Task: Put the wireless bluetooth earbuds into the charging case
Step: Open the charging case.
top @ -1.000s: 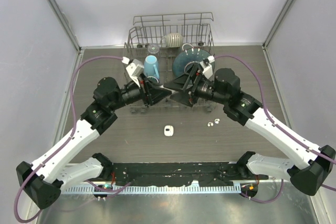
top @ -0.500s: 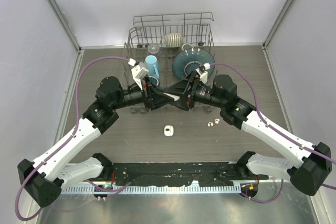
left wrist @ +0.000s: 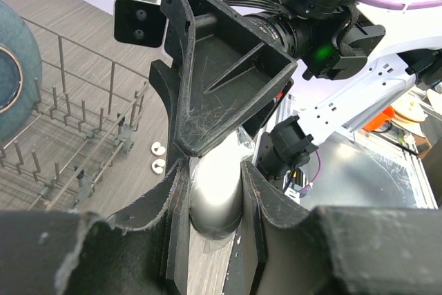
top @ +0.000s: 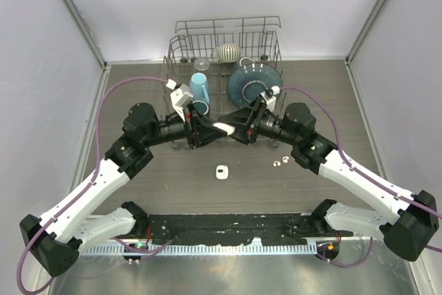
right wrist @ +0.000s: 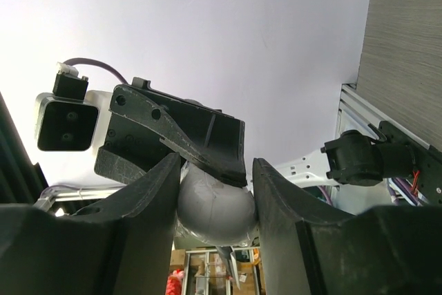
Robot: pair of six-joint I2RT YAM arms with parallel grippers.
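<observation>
A white pebble-shaped charging case (top: 222, 128) hangs above the table's middle, in front of the rack. My left gripper (top: 211, 130) is shut on it; in the left wrist view the case (left wrist: 215, 186) sits pinched between the left gripper's (left wrist: 215, 170) fingers. My right gripper (top: 235, 131) comes in from the other side. In the right wrist view its (right wrist: 215, 174) two fingers press on both sides of the case (right wrist: 214, 206). Two small white earbuds (top: 281, 163) lie on the table to the right, also seen in the left wrist view as earbuds (left wrist: 157, 157).
A second small white case (top: 222, 172) lies on the table in front of the grippers. Behind them, a wire dish rack (top: 174, 52) holds a blue cup (top: 199, 88), a blue plate (top: 243, 79) and a striped bowl (top: 228, 52).
The right gripper's jaws have closed from wide open onto the case held by the left gripper. Both arms have shifted slightly; the case stays in the middle.
</observation>
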